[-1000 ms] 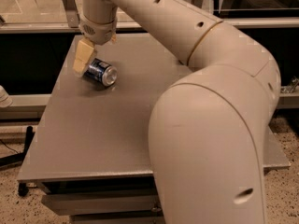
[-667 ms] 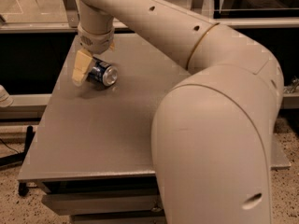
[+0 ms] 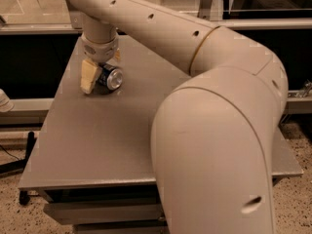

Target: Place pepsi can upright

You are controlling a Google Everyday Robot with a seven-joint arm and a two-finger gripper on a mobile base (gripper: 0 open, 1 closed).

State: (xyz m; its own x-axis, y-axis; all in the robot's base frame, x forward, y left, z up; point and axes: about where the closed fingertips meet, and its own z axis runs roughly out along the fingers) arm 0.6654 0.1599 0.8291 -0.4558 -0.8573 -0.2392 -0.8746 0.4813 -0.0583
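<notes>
The pepsi can point(image 3: 111, 77), dark blue with a silver end facing me, lies on its side at the far left of the grey table point(image 3: 112, 140). My gripper point(image 3: 102, 67) hangs straight down over it from the cream arm. One tan finger point(image 3: 88, 76) reaches down to the table just left of the can. The other finger point(image 3: 117, 56) shows only partly behind the can. The jaws stand open with the can between them. I cannot tell whether the fingers touch the can.
My large cream arm point(image 3: 214, 130) fills the right half of the view and hides that part of the table. The table's left edge point(image 3: 48, 111) runs close to the can. A dark shelf and rail run behind the table.
My gripper has come down from above the can to table level, so its left finger now stands beside the can. The can has not moved.
</notes>
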